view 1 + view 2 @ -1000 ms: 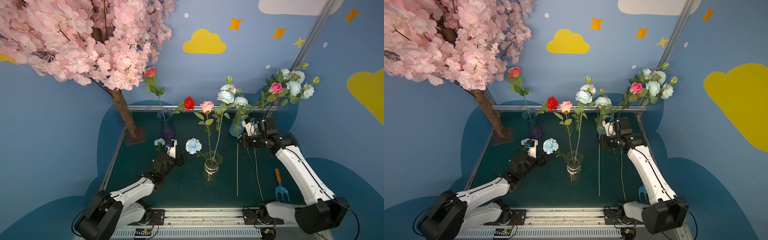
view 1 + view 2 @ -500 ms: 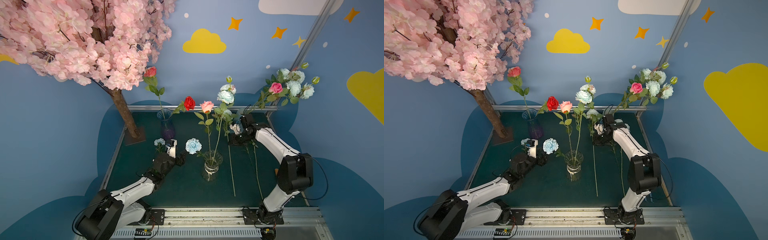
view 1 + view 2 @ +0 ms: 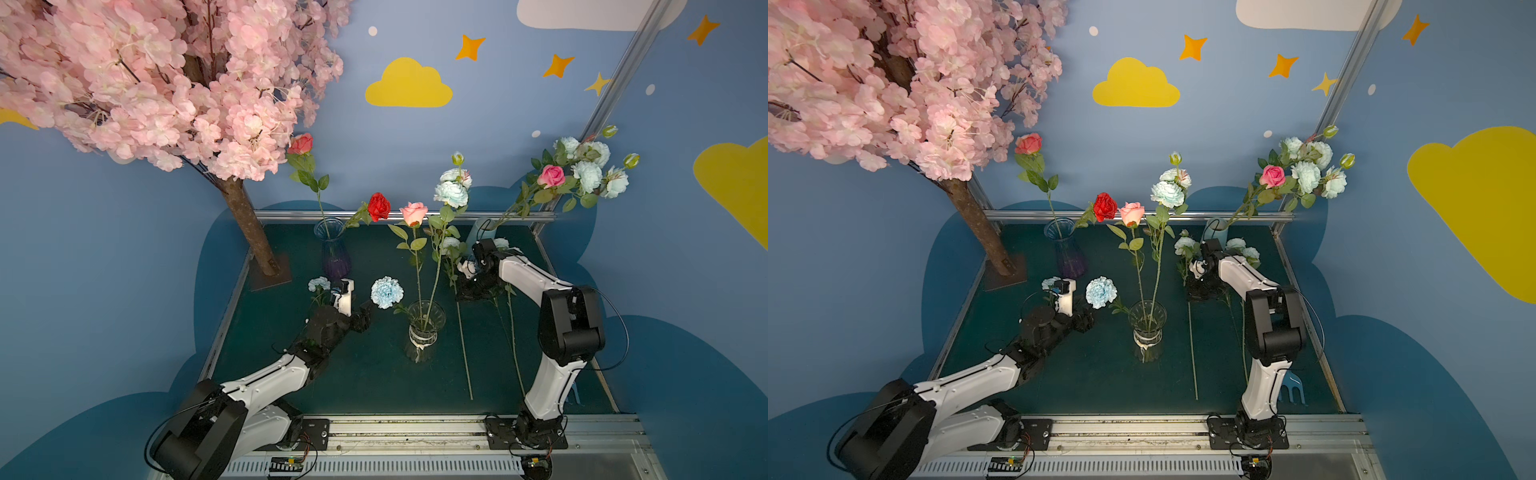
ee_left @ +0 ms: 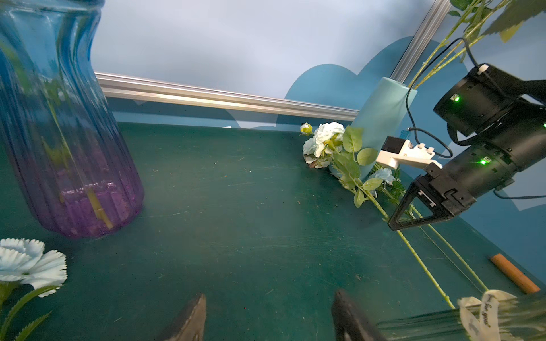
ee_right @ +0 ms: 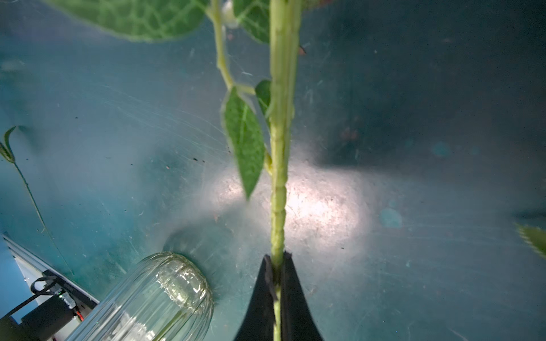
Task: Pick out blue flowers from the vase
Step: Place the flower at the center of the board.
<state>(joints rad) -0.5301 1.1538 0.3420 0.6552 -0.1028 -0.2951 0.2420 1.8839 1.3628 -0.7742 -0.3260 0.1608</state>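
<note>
The clear glass vase (image 3: pixel 426 332) (image 3: pixel 1147 328) stands mid-mat and holds a coral rose, a tall blue flower (image 3: pixel 451 193) and a short blue flower (image 3: pixel 386 291). My right gripper (image 3: pixel 467 291) (image 5: pixel 277 261) is shut on the green stem (image 5: pixel 278 177) of another blue flower (image 3: pixel 1185 245). It holds this one low over the mat, right of the vase, with the stem trailing toward the front. One more blue flower (image 3: pixel 1241 249) lies under the right arm. My left gripper (image 3: pixel 363 316) (image 4: pixel 270 298) is open and empty, left of the vase.
The pink blossom tree trunk (image 3: pixel 249 232) stands at the back left. A purple vase (image 3: pixel 334 253) holds red roses. A pale blue vase (image 4: pixel 381 118) at the back right holds a pink rose and blue blooms. A small rake (image 3: pixel 1293 392) lies front right. A small blue bloom (image 4: pixel 23 265) sits beside the left gripper.
The right arm folded back and swung left, carrying the blue flower from upright at the back down toward the mat. The left arm has not moved.
</note>
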